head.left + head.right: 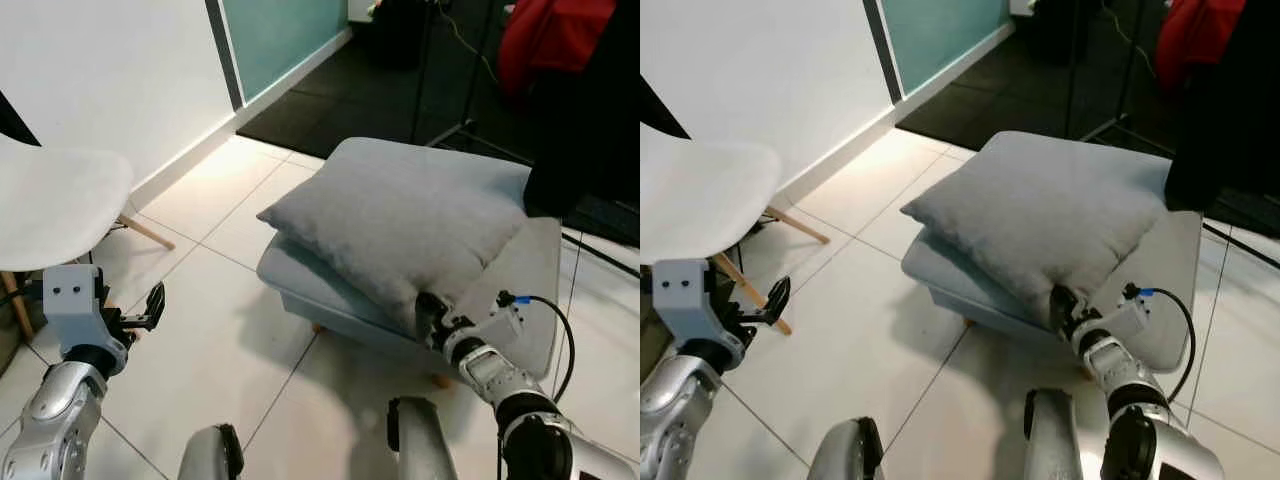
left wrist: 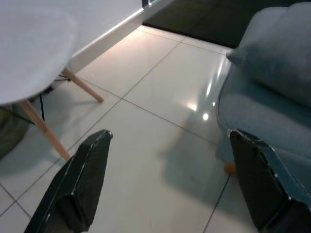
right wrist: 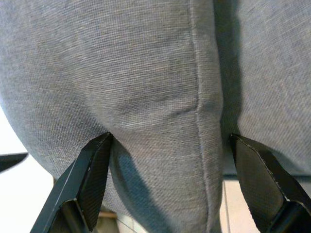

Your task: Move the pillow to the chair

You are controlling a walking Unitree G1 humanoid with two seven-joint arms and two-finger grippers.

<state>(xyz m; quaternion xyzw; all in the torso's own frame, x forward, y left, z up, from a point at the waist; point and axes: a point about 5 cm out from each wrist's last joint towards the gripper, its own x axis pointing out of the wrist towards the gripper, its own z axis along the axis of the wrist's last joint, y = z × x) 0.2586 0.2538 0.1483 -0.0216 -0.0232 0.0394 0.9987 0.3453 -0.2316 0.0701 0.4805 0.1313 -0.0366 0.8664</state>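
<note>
Fingers of your right gripper are standing spread, straddling the near corner of the soft grey fabric pillow, whose seam is running straight away between them. That pillow is lying across the pale blue-grey cushioned footstool, long axis slanting toward the white moulded plastic chair. Your left gripper is hanging open near that chair, well apart from the pillow.

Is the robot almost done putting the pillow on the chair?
Not yet. The grey pillow lies on the footstool, so nothing is moved. In hand: the right gripper is open, its fingers either side of the pillow's near edge. Left: grip, lift and carry it to the white chair.
</note>
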